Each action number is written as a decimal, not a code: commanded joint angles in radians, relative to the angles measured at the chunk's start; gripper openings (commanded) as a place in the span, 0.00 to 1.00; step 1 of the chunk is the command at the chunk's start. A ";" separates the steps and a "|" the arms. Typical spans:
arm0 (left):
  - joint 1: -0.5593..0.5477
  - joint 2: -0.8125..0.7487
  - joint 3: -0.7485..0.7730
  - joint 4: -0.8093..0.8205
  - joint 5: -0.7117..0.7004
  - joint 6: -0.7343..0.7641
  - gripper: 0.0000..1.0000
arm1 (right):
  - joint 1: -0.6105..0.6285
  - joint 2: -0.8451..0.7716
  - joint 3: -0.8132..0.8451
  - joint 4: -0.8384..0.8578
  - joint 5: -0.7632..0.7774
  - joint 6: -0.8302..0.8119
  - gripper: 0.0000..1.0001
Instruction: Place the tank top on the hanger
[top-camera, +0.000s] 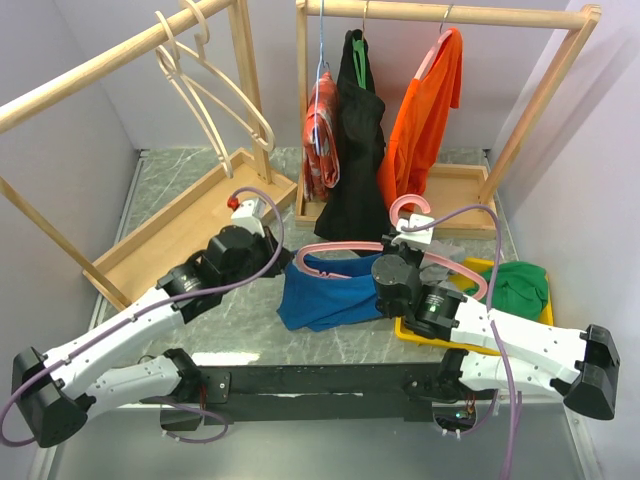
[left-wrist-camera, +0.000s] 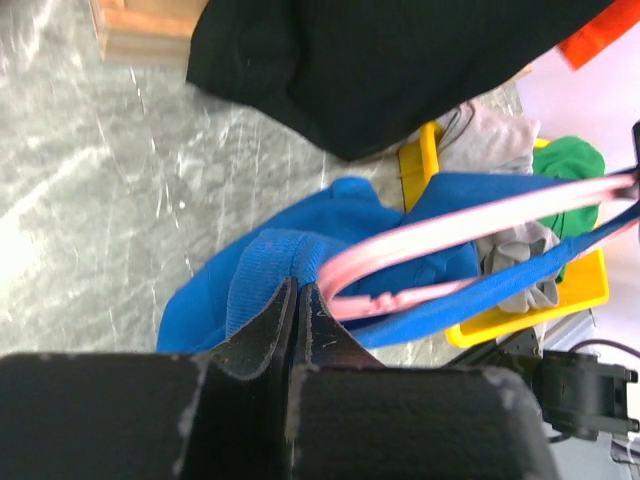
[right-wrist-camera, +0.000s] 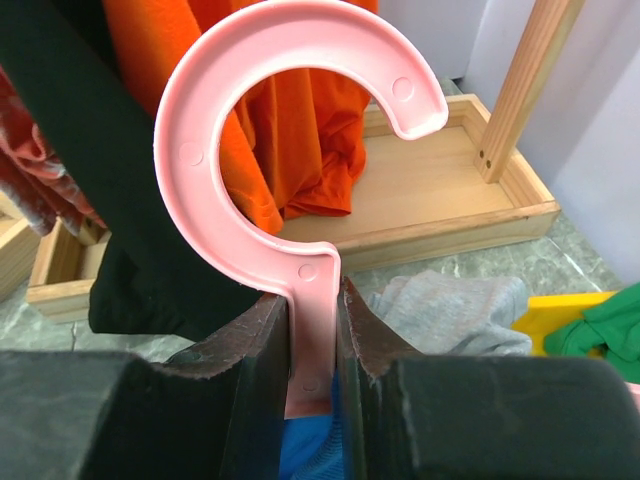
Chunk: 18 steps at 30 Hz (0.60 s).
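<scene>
My left claw (left-wrist-camera: 297, 293) is shut tight and pinches the 10 o'clock corner of the tank top (top-camera: 325, 295), which hangs over the middle of the table (top-camera: 170, 180). My right claw (right-wrist-camera: 313, 295) is a little open and squeezes the neck of the hanger (right-wrist-camera: 200, 130). The hook points to 12 o'clock, and one pink arm lies across the tank top's 12 o'clock side.

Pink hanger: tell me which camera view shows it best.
Top external: only it shows the hanger nearly whole, both sloping arms included. Right wrist shows just its hook and neck, close up; left wrist shows just one arm's end.
</scene>
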 joint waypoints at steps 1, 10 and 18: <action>0.009 0.040 0.098 -0.033 -0.013 0.059 0.01 | 0.013 -0.030 0.001 0.065 0.045 -0.017 0.00; 0.009 0.080 0.251 -0.076 0.067 0.102 0.01 | 0.022 0.007 0.055 0.107 0.071 -0.083 0.00; 0.008 0.081 0.346 -0.104 0.134 0.091 0.01 | 0.035 0.060 0.174 0.268 0.064 -0.266 0.00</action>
